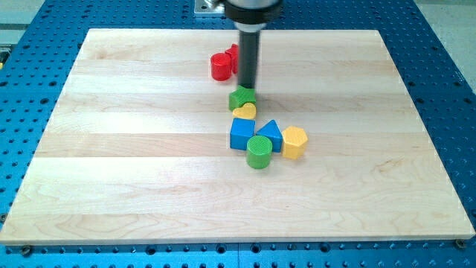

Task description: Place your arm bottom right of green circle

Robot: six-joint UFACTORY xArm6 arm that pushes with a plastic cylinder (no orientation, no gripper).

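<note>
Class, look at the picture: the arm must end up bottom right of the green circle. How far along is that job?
Done: nothing visible yet. In hand: my tip sits at the top edge of another green block, well toward the view's top from the green circle. Left: travel down past the yellow heart, blue triangle and yellow hexagon block to the bare board at the circle's bottom right.

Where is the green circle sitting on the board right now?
The green circle sits just right of the board's centre, at the bottom of the cluster, touching the blue cube and blue triangle above it. My tip is further up, by the green block.
</note>
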